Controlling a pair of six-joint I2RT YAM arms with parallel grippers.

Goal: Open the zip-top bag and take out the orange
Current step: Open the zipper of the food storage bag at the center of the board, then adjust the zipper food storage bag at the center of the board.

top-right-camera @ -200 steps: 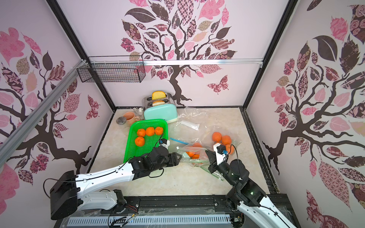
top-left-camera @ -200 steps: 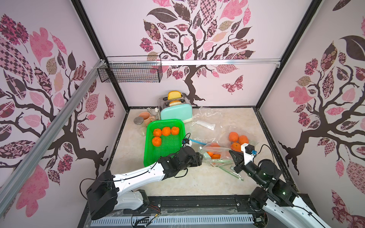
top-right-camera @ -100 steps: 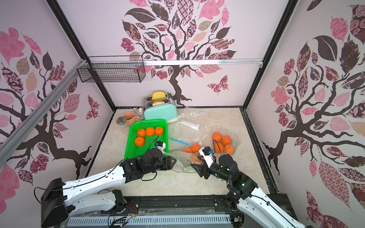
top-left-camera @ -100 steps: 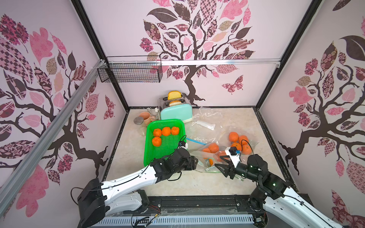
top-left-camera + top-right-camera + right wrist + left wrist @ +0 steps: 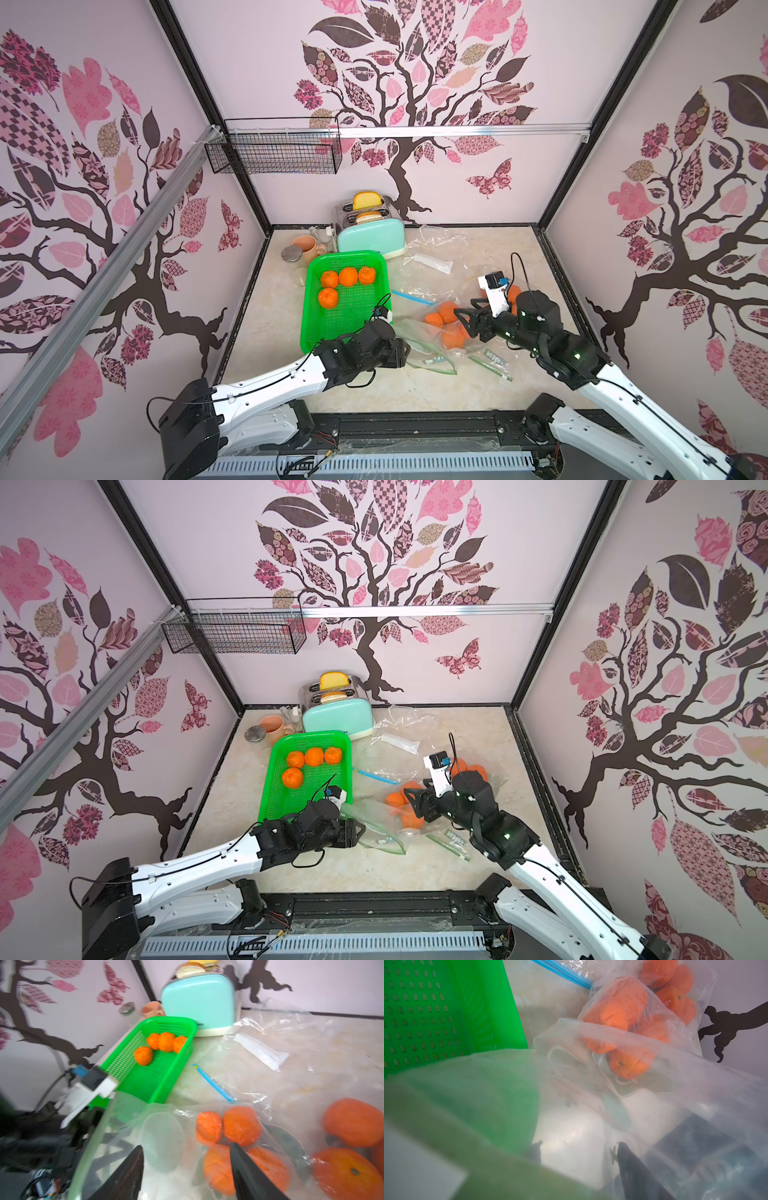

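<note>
As it lies crosswise, bag [image 5: 420,345] mouth faces left tool [image 5: 404,353].

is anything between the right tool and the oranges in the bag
Yes, the clear film of the zip-top bag. In the right wrist view the right tool, jaws apart, points at the oranges, which lie under that plastic. Whether the bag's mouth is open cannot be told.

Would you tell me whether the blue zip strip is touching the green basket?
Apart. The right wrist view shows bare tabletop between the blue zip strip and the green basket.
</note>
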